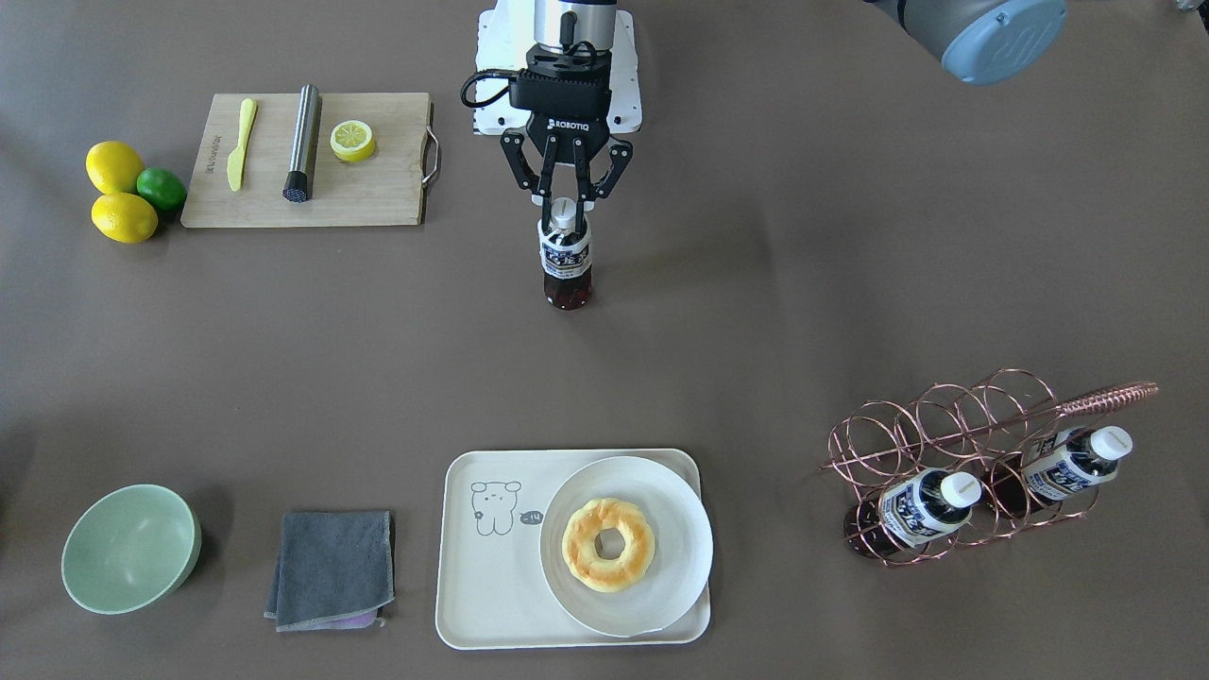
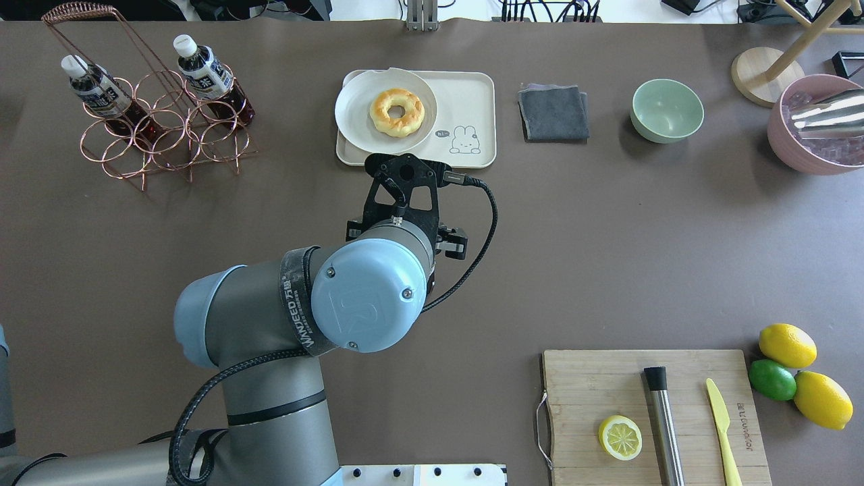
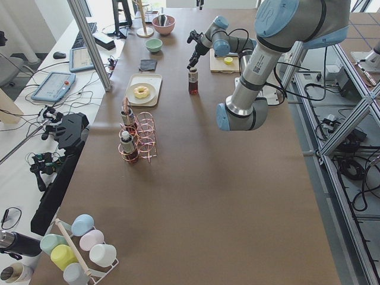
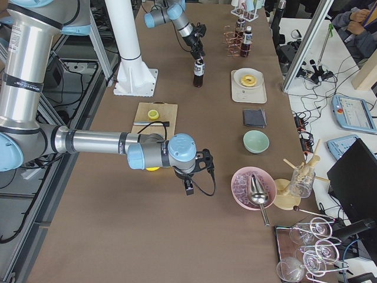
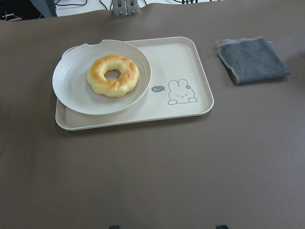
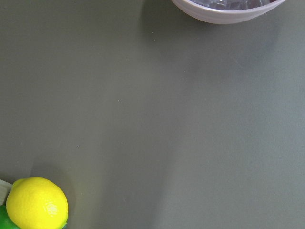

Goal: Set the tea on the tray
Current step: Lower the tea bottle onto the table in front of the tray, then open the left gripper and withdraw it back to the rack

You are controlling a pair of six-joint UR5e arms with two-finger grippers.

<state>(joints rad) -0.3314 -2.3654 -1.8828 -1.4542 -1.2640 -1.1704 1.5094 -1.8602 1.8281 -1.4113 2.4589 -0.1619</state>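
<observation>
One tea bottle with a white cap stands upright in the middle of the table, on the robot's side of the tray; it also shows in the exterior left view. My left gripper reaches down from above with its fingers opening around the bottle's neck. The cream tray lies beyond it, and a white plate with a doughnut covers half of it. Two more tea bottles lie in a copper wire rack. My right gripper hovers near the lemons; I cannot tell whether it is open.
A wooden cutting board holds a knife, a steel rod and a half lemon. Two lemons and a lime lie beside it. A green bowl and a grey cloth lie next to the tray. A pink bowl sits further along.
</observation>
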